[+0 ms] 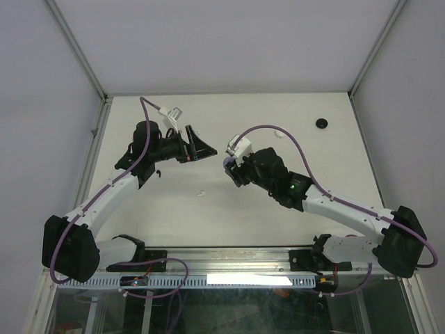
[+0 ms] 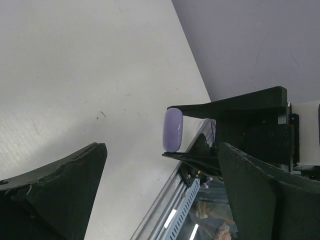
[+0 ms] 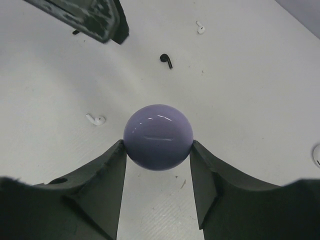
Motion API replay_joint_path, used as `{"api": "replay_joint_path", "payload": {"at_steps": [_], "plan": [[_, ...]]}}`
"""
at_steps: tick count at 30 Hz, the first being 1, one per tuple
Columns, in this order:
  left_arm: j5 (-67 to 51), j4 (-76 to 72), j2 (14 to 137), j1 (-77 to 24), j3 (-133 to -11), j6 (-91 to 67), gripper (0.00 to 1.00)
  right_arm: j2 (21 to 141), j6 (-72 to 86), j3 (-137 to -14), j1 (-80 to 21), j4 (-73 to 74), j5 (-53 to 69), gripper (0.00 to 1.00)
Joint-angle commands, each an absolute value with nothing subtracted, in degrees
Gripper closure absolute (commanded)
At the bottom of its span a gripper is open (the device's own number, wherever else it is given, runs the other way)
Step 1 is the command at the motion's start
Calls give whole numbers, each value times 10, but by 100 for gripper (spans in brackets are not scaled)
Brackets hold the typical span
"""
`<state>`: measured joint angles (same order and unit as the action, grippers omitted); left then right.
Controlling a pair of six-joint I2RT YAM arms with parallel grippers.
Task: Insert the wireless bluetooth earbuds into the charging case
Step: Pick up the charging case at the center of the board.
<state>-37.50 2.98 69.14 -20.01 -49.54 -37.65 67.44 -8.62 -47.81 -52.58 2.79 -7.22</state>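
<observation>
Three earbuds lie loose on the desk [image 3: 250, 90] in our right wrist view. A white earbud [image 3: 95, 119] is just left of the charging case [image 3: 158, 131], a black earbud [image 3: 166, 60] lies farther out, and a second white earbud [image 3: 200, 27] lies beyond that. All three are well apart from one another. The charging case is a round lilac puck, and the right hand [image 3: 157, 143] is clamped on its two sides. From the left wrist we see the same case edge-on, pinched between the right hand's two dark fingers.

The left hand [image 1: 197, 147] faces it from the left, its fingers spread wide apart with nothing between them. From above, we see the two hands near each other over the middle of the desk. A small black puck [image 1: 322, 122] sits alone toward the far right of the desk.
</observation>
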Motion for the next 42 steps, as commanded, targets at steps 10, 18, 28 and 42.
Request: {"api": "replay_joint_path", "payload": {"at_steps": [10,18,28,42], "plan": [[-401,-49,727,-239,-505,-413,32,681,-111,-525,-548,-39,-94,55],[-433,-74,750,-260,-513,-406,47,684,-109,-525,-549,-45,-87,55],[-437,-74,766,-271,-516,-391,54,692,-104,-528,-552,-50,-71,55],[-424,-36,747,-271,-531,-305,100,696,-92,-570,-552,40,13,18]]}}
